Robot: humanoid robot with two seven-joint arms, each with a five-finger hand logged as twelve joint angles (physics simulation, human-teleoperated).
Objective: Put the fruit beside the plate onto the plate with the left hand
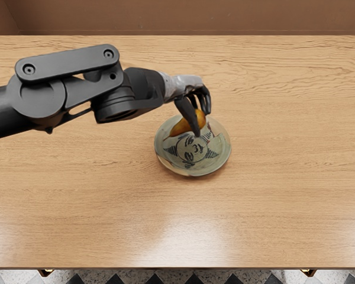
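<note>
**A:** What is the setting?

**B:** A broad wooden table point(272, 201) with a plain brown wall behind it and a strip of chequered floor under its front edge.

**A:** And from the left?

**B:** The left arm point(59, 94) reaches in from the left edge, dark and bulky. The left hand point(189, 96) is at its end, just left of the table's middle. Its fingers point(183, 109) curl narrowly around the fruit point(184, 125), a small orange-yellow piece.

**A:** Where is the fruit relative to the plate?

**B:** It is over the far-left part of the plate point(225, 155), a round dish with a painted face. I cannot tell whether it touches the dish or hangs just above it.

**A:** Which step is this?

**B:** I judge it to be the placing. The fruit is gripped and over the dish, but not let go.

**A:** What does the next move need?

**B:** The hand should lower gently if there is a gap, then spread its fingers and lift away without dragging the fruit off the rim. The right hand is out of view.
</note>
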